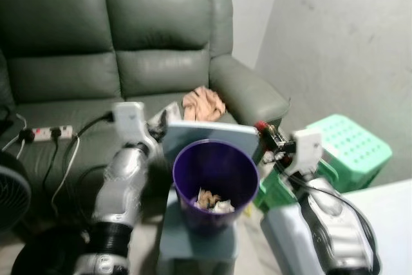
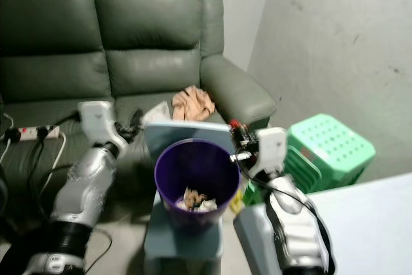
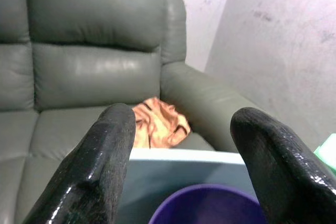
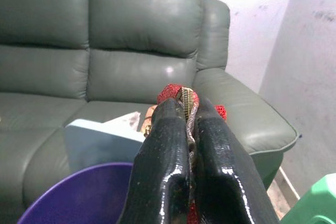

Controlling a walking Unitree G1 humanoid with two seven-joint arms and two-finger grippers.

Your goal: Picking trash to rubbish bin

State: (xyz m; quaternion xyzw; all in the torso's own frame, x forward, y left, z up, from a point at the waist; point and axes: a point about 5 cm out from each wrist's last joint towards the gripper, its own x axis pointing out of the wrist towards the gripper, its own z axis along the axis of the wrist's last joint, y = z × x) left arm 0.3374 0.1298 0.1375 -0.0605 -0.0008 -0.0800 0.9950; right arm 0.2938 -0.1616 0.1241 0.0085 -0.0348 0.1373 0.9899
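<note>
Two pincers: right pincer [image 4: 185, 129] pinching red wrapper [image 4: 178, 95] beside bin rim [image 1: 215, 148] | left pincer [image 3: 181, 145] spread

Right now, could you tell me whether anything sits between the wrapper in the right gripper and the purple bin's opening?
Nothing visible does. The right gripper is shut on the red wrapper just beside the rim of the purple bin, on its right. The bin's mouth is uncovered, with only some trash at the bottom.

No lettering, label or number is legible anywhere.
</note>
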